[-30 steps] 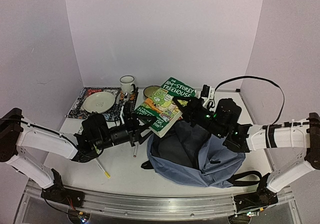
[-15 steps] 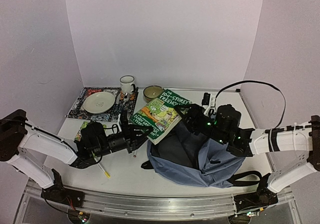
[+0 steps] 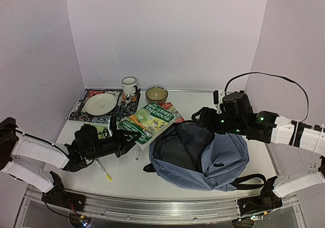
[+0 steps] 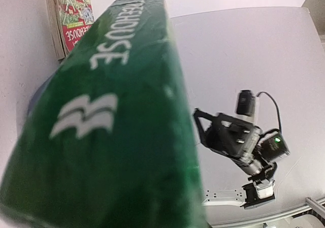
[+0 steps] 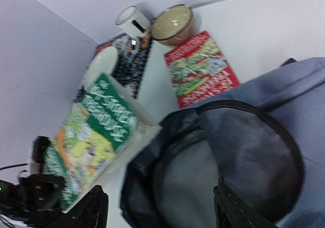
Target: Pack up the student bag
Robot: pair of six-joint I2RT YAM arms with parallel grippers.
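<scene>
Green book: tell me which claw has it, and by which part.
The left claw grips the green book by the end nearest that arm. The right claw is open and holds nothing.

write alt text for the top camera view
The left fingers grip a green book beside the open grey-blue bag, while the right fingers hang open above the bag's far rim. A plate, mug and bowl stand at the back.

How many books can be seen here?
2. The green book is in the left gripper, beside the student bag; the red book lies flat near the bowl. More may be hidden.
</scene>
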